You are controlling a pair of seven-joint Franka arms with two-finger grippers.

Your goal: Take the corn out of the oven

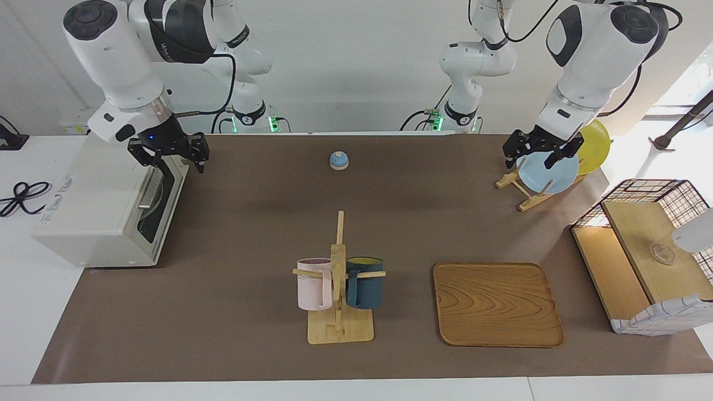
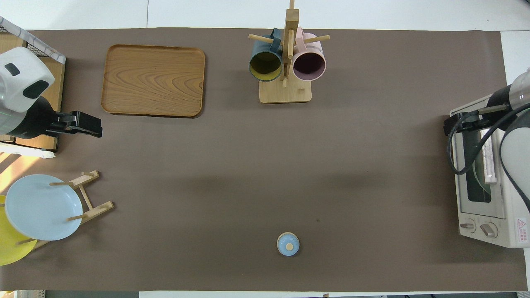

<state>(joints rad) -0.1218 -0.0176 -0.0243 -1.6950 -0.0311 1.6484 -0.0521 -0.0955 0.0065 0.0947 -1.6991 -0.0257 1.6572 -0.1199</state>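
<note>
The cream-white oven (image 1: pixel 94 206) stands at the right arm's end of the table, and it also shows in the overhead view (image 2: pixel 484 209). Its dark glass door is shut, with the silver bar handle (image 1: pixel 149 189) across it. The corn is hidden. My right gripper (image 1: pixel 181 165) is open and empty, just above the top edge of the oven's door, and it also shows in the overhead view (image 2: pixel 453 124). My left gripper (image 1: pixel 530 161) is open and empty, and it waits in the air between the plate rack (image 1: pixel 523 195) and the tray.
A mug rack (image 1: pixel 338 312) with a pink and a dark blue mug stands mid-table. A wooden tray (image 1: pixel 497 303) lies beside it. A small blue knobbed lid (image 1: pixel 338 160) lies nearer the robots. A wire-and-wood basket (image 1: pixel 646 250) stands at the left arm's end. Blue and yellow plates stand in the rack.
</note>
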